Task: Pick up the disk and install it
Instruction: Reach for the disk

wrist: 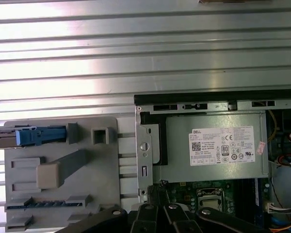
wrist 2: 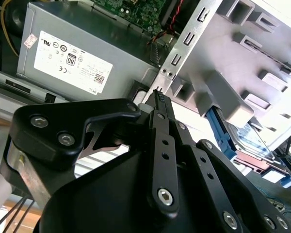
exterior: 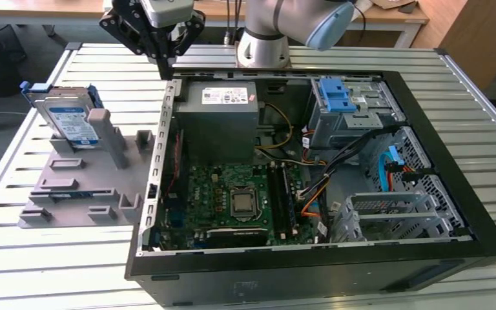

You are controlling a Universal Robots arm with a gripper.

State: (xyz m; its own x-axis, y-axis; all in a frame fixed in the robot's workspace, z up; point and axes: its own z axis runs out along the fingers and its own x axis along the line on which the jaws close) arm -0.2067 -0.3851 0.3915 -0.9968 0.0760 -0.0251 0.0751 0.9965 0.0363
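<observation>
The disk (exterior: pixel 70 121), a silver drive with a white-and-blue label in a blue bracket, stands on edge in a grey holder (exterior: pixel 80 187) at the exterior view's left. My gripper (exterior: pixel 163 66) hangs above the case's back left corner, to the right of the disk and apart from it. Its black fingers meet at the tips with nothing between them. In the second wrist view the gripper (wrist 2: pixel 158 93) points at the case's edge, with the disk (wrist 2: pixel 252 138) off to one side. In the first wrist view the disk (wrist: pixel 36 136) shows edge-on in the holder (wrist: pixel 102 194).
An open computer case (exterior: pixel 454 213) lies on the slatted metal table (exterior: pixel 50 271). Inside are a grey power supply (exterior: pixel 222 119), a motherboard (exterior: pixel 230 200), loose cables (exterior: pixel 343 161), a blue ridged latch (exterior: pixel 338 97) and a metal drive cage (exterior: pixel 394 213). The arm's base (exterior: pixel 263 45) stands behind the case.
</observation>
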